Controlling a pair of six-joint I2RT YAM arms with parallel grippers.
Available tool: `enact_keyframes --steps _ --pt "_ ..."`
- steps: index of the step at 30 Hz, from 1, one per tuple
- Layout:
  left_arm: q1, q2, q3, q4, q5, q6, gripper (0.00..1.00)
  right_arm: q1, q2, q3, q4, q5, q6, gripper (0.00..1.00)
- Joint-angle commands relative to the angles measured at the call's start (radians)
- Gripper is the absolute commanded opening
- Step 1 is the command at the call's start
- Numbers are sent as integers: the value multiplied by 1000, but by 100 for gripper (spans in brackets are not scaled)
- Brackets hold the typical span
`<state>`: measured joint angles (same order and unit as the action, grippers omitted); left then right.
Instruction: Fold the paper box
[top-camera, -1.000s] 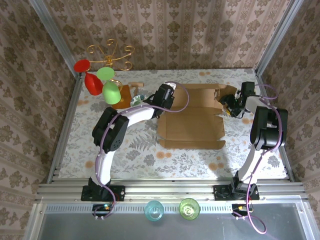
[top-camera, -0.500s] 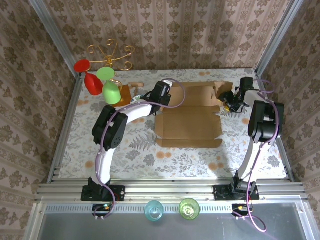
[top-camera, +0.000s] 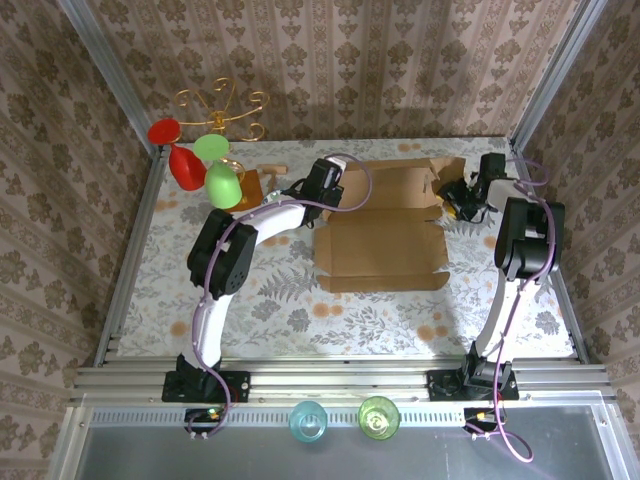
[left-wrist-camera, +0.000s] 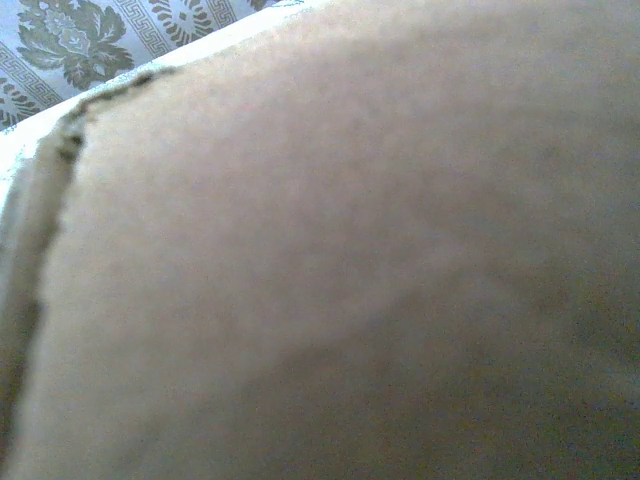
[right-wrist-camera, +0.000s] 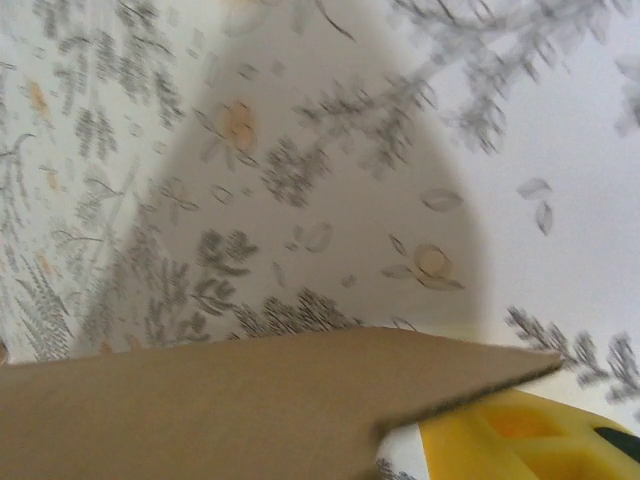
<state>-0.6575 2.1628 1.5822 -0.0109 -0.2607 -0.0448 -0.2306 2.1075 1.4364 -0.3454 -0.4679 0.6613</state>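
Centrally, the paper box lies on the floral table with its rear panel raised. The left gripper sits at its far-left corner and the right gripper at its far-right flap; I cannot tell whether either is clenched.

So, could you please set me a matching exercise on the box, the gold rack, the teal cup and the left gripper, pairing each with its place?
1 box
2 gold rack
3 teal cup
4 left gripper

A far left corner of the table
B bottom of the top view
C middle of the table
D at the box's far left corner

Pairs: 1-C, 2-A, 3-B, 4-D
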Motion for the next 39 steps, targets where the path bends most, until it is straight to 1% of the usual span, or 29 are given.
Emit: enact_keyframes --steps 1,8,15,21,28,31,36,39 --pt "6 39 15 -73 10 15 0 11 -55 -70 28 -46 30 52" --pt "8 40 13 -71 14 15 0 39 -90 -151 105 -62 86 45" --pt "7 36 14 -70 20 16 0 76 -157 -124 121 -69 143 40" --pt "7 35 15 -66 23 14 0 126 -144 -100 95 -51 149 37" --pt "7 28 8 -66 29 19 0 155 -151 -137 89 -40 128 36" --pt "7 22 -1 -60 22 20 0 158 -206 -142 80 -52 89 37" --pt "-6 2 -39 -29 -18 35 0 149 -358 -175 48 -45 -11 39" --pt "-20 -10 -68 1 -52 57 0 124 -475 -242 96 -48 -50 40"
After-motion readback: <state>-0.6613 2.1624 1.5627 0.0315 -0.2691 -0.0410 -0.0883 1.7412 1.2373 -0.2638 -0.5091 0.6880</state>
